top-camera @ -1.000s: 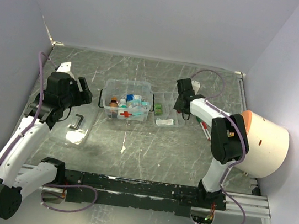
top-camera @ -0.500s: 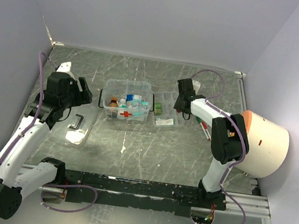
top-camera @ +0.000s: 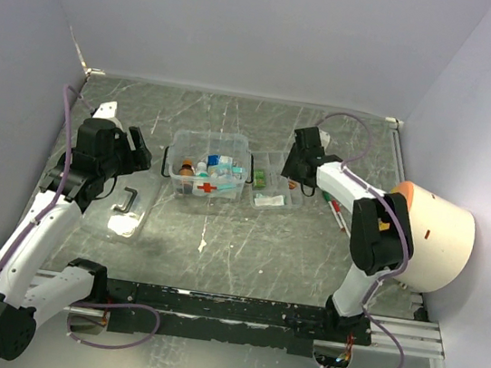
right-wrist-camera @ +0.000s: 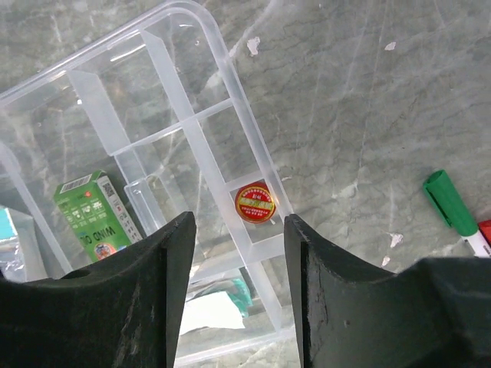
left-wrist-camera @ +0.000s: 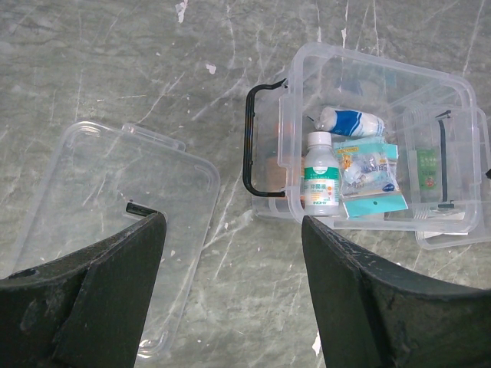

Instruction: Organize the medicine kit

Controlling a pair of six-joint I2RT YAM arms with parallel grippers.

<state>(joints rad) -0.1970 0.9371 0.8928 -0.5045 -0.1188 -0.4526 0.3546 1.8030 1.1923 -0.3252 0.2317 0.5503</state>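
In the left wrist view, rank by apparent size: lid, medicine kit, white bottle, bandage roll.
1. The lid and medicine kit: too alike to rank.
2. The white bottle.
3. The bandage roll.

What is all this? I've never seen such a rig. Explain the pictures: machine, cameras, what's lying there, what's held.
Two robot arms are bolted at the near edge of a table. One picture looks down from above and behind them. The other two come from a camera on each wrist, so the dark shapes at the bottom are that arm's jaws. In the middle stands the medicine kit, an open clear box with a red cross, holding bottles and packets. A clear lid lies to its left. A flat compartmented tray lies to its right, with a green box and a small round red item inside. Both pairs of jaws are open and hold nothing.
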